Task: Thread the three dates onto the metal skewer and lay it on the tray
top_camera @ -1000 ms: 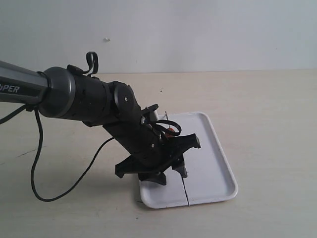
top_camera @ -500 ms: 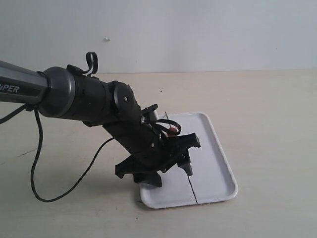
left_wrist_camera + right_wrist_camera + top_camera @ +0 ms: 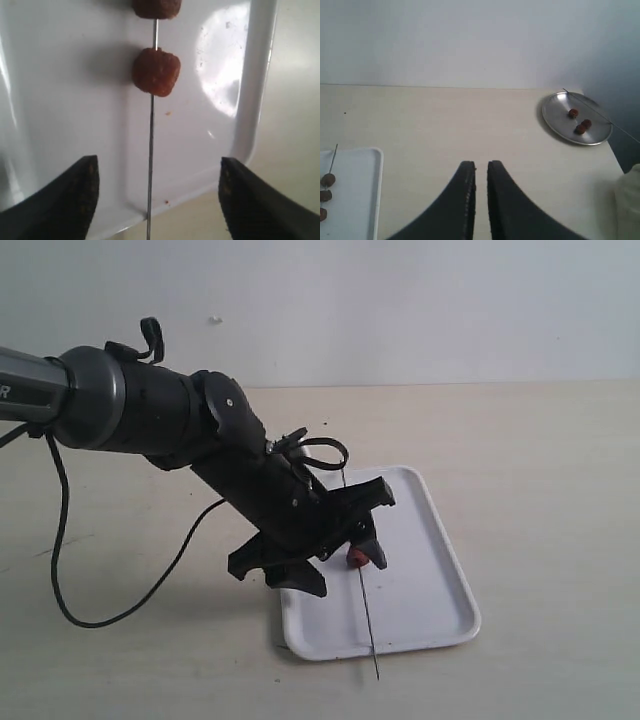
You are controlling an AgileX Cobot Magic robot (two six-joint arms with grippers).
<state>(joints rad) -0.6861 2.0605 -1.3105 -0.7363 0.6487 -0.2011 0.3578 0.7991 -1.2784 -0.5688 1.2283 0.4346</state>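
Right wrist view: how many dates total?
6. Three skewered dates on the metal skewer, lying on the tray; three loose dates on the round metal plate. More could sit outside the frame.

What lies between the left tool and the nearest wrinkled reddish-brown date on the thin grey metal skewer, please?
Left wrist view: only bare skewer over the flat white rectangular tray separates the left tool from that date.

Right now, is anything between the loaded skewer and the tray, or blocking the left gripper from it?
Nothing visible does. The metal skewer, with the dates on it, already lies along the tray, one tip poking out over the rim. The left gripper hangs open above it, jaws to either side and clear of it.
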